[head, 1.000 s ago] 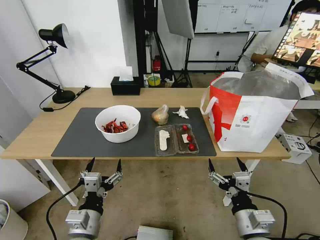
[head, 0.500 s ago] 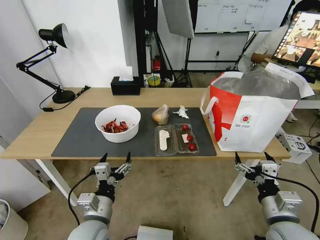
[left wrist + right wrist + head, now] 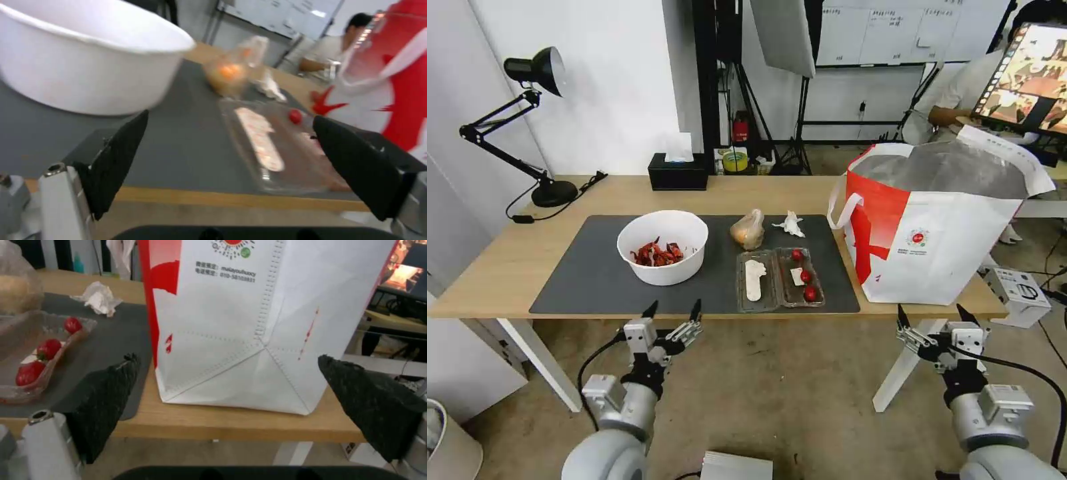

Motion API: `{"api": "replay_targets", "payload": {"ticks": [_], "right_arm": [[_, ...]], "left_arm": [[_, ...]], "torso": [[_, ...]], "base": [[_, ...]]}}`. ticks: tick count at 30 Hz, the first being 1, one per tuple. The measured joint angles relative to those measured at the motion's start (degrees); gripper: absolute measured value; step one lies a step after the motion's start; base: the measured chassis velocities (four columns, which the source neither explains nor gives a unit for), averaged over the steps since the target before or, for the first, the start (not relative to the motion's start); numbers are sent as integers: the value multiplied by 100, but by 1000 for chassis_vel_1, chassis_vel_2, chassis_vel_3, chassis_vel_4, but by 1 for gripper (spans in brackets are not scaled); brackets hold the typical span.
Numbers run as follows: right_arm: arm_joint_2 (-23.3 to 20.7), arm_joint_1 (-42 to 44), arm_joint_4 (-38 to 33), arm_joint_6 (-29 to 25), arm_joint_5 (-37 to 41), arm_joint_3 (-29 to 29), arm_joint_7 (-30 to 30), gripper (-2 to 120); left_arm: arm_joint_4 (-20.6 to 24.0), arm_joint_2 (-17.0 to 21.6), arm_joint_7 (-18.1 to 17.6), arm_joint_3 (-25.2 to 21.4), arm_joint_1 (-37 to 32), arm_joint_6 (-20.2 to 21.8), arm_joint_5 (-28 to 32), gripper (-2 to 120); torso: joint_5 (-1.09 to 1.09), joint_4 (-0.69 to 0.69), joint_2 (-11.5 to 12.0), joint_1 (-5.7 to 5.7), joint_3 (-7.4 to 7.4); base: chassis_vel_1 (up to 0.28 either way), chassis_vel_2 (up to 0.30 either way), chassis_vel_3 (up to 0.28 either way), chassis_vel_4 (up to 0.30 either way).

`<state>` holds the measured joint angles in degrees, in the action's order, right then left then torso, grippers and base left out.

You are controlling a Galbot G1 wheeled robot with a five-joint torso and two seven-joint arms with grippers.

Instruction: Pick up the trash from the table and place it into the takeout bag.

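On the dark mat [image 3: 594, 280] of the table [image 3: 494, 267] stand a white bowl of red shells [image 3: 662, 247], a small clear bag of orange-brown food [image 3: 748, 231], a crumpled white tissue [image 3: 790, 225] and a clear clamshell tray with red tomatoes [image 3: 779, 279]. The takeout bag [image 3: 934, 227] stands open at the table's right end. My left gripper [image 3: 673, 310] is open just below the table's front edge, facing the bowl [image 3: 84, 66] and tray [image 3: 276, 146]. My right gripper [image 3: 932, 312] is open below the edge, in front of the bag [image 3: 249, 323].
A black tissue box [image 3: 678, 172] and a black desk lamp [image 3: 534, 120] stand at the back of the table. A white table leg [image 3: 904, 367] is close to my right gripper. A small white device [image 3: 1017, 293] lies on the floor at right.
My left gripper has moved right toward the table's front edge. My right gripper shifted right a second ago and has since held still.
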<state>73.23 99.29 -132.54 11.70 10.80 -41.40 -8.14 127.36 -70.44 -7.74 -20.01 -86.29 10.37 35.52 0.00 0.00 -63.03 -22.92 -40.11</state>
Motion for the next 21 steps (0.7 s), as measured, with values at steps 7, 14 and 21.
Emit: {"api": "replay_targets", "payload": {"ticks": [7,14,21], "right_arm": [[-64,5,18,-2,-3,6,7,100],[-48,39,29,-1,-16,-51,5,100],[-5,69,62,1,-42,-80,-8,100]], "left_arm": [[-42,331,-539,466,537,298,1807,100],[-228,71,-1265,1120,1230,477,3296,100],[-546,-170,-1581,1489,1755,748,4089,100]], "torso": [[0,1,0,0,0],[1,-1,0,0,0],[1,-1,0,0,0]], "base": [[0,0,0,0],[0,0,0,0],[0,0,0,0]]}}
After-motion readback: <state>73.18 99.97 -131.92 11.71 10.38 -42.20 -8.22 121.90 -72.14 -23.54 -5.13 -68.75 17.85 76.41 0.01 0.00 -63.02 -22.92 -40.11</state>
